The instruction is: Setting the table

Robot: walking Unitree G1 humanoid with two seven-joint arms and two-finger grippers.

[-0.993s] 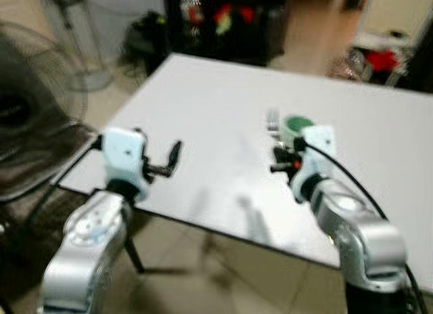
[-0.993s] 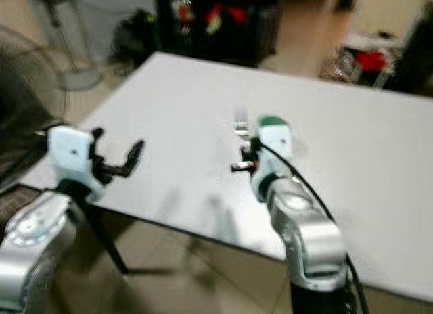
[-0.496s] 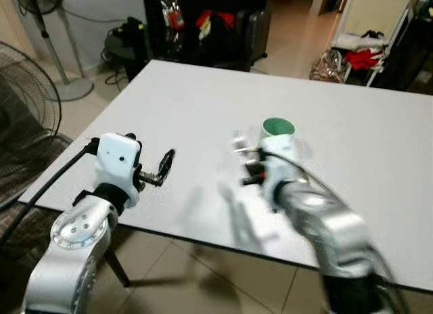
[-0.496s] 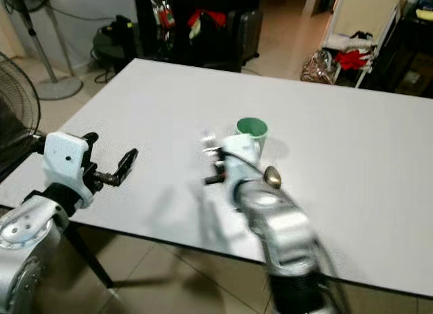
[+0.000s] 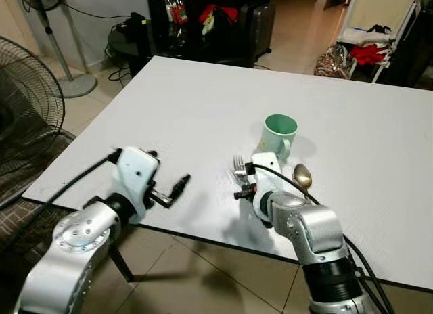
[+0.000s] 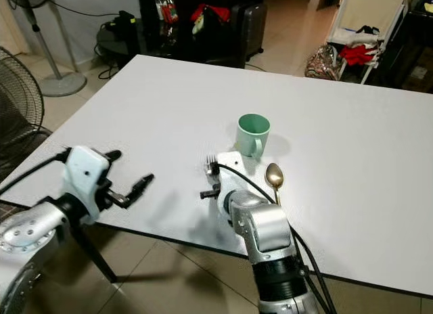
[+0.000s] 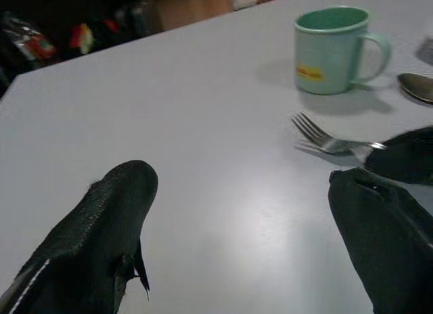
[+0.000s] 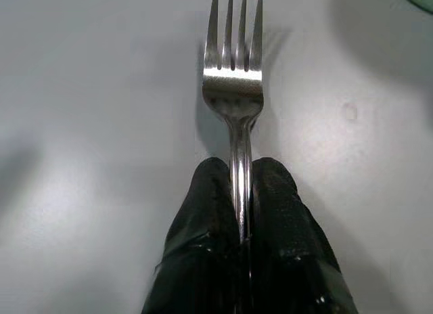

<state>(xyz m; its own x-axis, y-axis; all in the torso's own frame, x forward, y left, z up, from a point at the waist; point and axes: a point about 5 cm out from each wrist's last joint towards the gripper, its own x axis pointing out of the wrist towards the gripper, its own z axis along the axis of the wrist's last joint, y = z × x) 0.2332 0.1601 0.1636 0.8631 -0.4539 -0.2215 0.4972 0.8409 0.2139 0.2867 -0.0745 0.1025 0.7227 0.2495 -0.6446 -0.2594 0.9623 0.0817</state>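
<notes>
My right gripper (image 8: 237,173) is shut on the handle of a silver fork (image 8: 233,91). The fork (image 5: 238,166) is held low over the white table (image 5: 189,104), tines pointing away from me; whether it touches the surface I cannot tell. Just beyond it stands a mint green mug (image 5: 279,134), handle toward me. A gold spoon (image 5: 302,174) lies on the table beside the mug, right of my right wrist. To the left, my left gripper (image 5: 172,179) hovers open over the table near its front edge, nothing between its fingers (image 7: 101,226).
The table's front edge (image 5: 176,226) runs just under both wrists, with tiled floor below. A large floor fan (image 5: 27,104) stands at the left. Dark furniture with clutter (image 5: 203,23) and bags (image 5: 365,53) lie beyond the table's far side.
The right arm has settled from a blurred swing and brought the fork down low beside the mug. The spoon has come into sight. The view has shifted; the left gripper stays open.
</notes>
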